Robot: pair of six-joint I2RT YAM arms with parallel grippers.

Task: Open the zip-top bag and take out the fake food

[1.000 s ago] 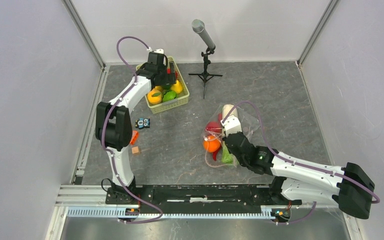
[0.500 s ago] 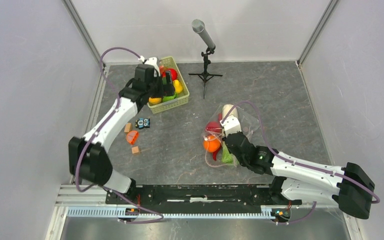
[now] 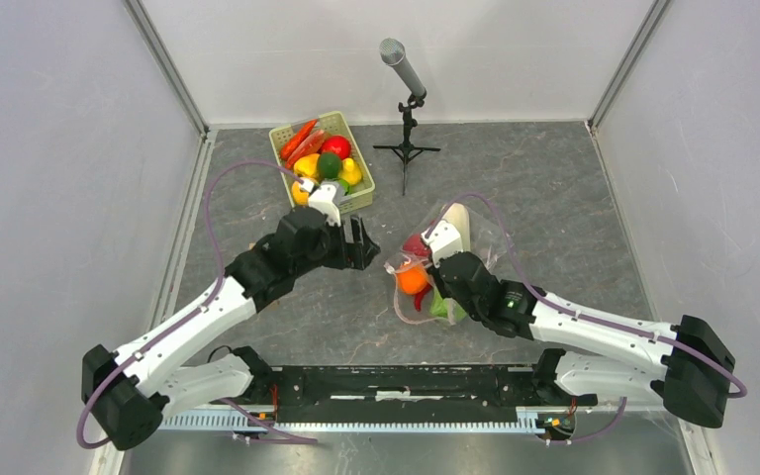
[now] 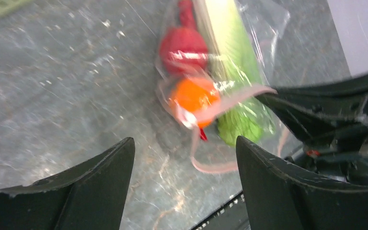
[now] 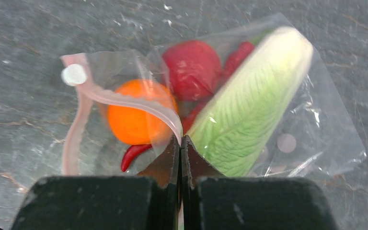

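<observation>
Zip-top bag [image 5: 326, 143]: its pink zip strip [image 5: 124, 98] is pinched between the closed fingers of the right tool [image 5: 180, 142]. Orange [image 5: 134, 115], red piece [image 5: 191, 62] and cabbage [image 5: 249, 120] sit inside, on the table [image 3: 554, 188]. Left tool [image 4: 184, 143] gapes wide near the bag, not touching.

The top camera looks down on everything; both wrist cameras closely share the zip-top bag [image 5: 318, 112].
</observation>
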